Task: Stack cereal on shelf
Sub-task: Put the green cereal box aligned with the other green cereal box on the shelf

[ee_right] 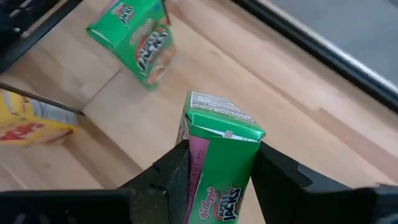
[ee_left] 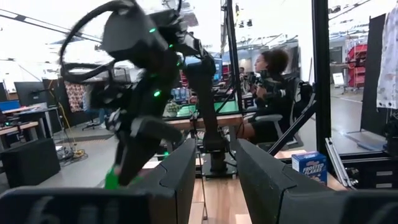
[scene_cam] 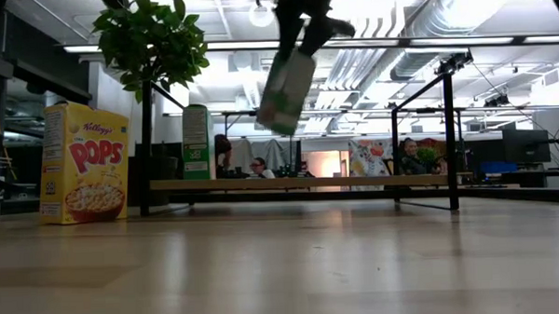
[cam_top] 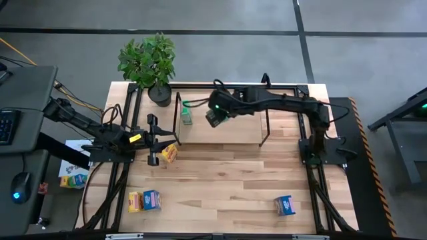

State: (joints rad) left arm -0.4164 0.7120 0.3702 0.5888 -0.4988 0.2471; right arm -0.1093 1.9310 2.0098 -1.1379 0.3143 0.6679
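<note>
High view. We see the right gripper (cam_top: 215,117) reaching over the middle of the shelf (cam_top: 240,133), which stands at the far side of the table (cam_top: 220,180). One green box (cam_top: 186,117) already stands on the shelf board near its left end. The left gripper (cam_top: 162,139) hangs just left of the shelf's near corner, with a yellow box (cam_top: 170,154) on the table beside it. Near the front left lie another yellow box (cam_top: 135,201) and a blue box (cam_top: 152,199), touching; a second blue box (cam_top: 285,205) sits well apart at the front right. A potted plant (cam_top: 148,60) stands at the far left corner.

Low view. We see a held green box (scene_cam: 287,91) in the air, tilted, above the shelf board and right of the standing green one (scene_cam: 196,139). The yellow box (scene_cam: 82,164) stands upright at the left.

Left wrist view. The left fingers (ee_left: 177,177) stand apart with nothing between them; the right arm is beyond, blurred. A blue box (ee_left: 309,165) shows on the table, and a seated person (ee_left: 267,87) in the room behind.

Right wrist view. The right gripper (ee_right: 221,171) pinches the green box (ee_right: 221,168) by its sides. Below lies the shelf board with the other green box (ee_right: 134,40).

Risks, as we judge them: the held box is tilted, so released like this it may land on an edge and topple. It may also clip the shelf's thin rods, or bump the standing box if it drifts left.
</note>
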